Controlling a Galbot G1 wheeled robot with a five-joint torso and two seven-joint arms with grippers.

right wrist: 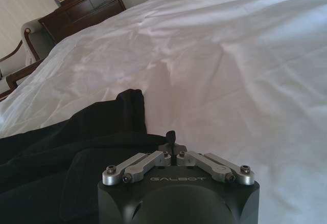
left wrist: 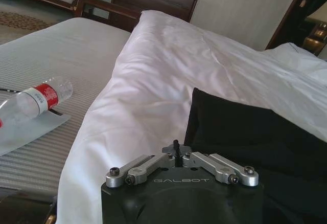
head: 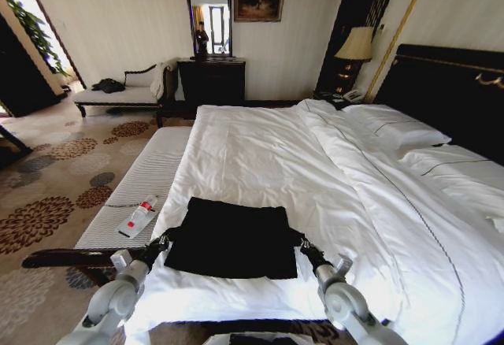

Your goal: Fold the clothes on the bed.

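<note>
bed (head: 260, 164) comes first, a wide spread of white duvet that fills most of the head view, with the pillows (head: 394, 128) up by the dark headboard (head: 453, 85). the duvet looks soft and puffy, so anything pressed into it will likely sink and drag the cover along.

black t-shirt (head: 232, 236) lies flat near the foot edge, already a rough rectangle with its sleeves seemingly tucked in (no lettering shows). it is thin cloth, light and limp, probably clingy against the cotton beneath; it should bend wherever it is lifted and will not hold a crease unless laid down smoothly. best hold, by my reckoning, is at the two near corners or side edges, pinching only the black layer and not the white cover under it.

left gripper (head: 161, 242) sits at the shirt's left edge, right gripper (head: 305, 248) at its right edge. in each wrist view the fingers look drawn together to a narrow tip over the dark fabric; whether cloth is caught between them i cannot tell.

striped bench (head: 142, 195) beside the bed carries a water bottle (head: 142, 212).
</note>
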